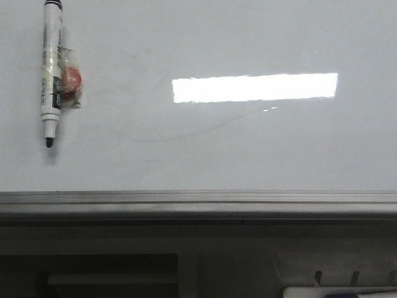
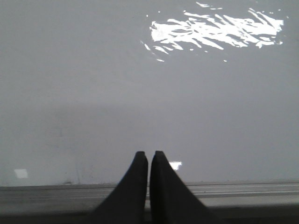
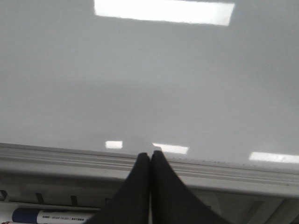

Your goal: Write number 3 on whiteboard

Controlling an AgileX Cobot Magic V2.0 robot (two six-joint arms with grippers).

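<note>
No number 3 is seen yet on the whiteboard; only a faint grey curved smear lies under the bright light reflection. A black-tipped marker pen rests on the board with its cap off and its tip pointing toward the grey bottom rail, and a small clear wrapper with something red inside lies just beside it, touching its barrel.

Both grippers are seen only in the wrist views. The left gripper has its fingers pressed together with nothing between them, and it hangs above the rail, with the bare board ahead of its fingertips. The right gripper is closed and empty in the same way, and a second marker with a blue band lies in the tray below and behind it.

The step in hand is judged to be the pick-up of the pen. The left gripper should be opened first, since the pen lies on its side of the board, well ahead of its fingertips. The barrel is best taken near its upper end, clear of the wrapper, so that the tip stays free for writing. Whether the wrapper is stuck to the pen cannot be told; perhaps it would be lifted together with it.
</note>
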